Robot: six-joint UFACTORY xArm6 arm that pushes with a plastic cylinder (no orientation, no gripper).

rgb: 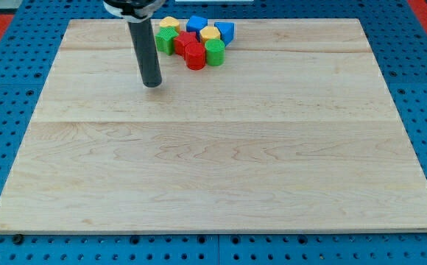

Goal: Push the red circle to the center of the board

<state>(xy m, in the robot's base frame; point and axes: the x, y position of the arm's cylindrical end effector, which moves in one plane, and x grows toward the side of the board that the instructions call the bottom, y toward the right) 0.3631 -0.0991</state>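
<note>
The red circle (195,57) stands at the front of a tight cluster of blocks near the top edge of the wooden board (213,162). A second red block (183,42) sits just behind it. Touching the cluster are two green blocks (166,40) (214,51), two yellow blocks (169,24) (210,34) and two blue blocks (196,24) (225,32). My tip (152,83) rests on the board to the left of and below the cluster, about a block's width from the left green block and apart from the red circle.
The board lies on a blue perforated table (7,110). The rod (146,44) rises from the tip toward the view's top.
</note>
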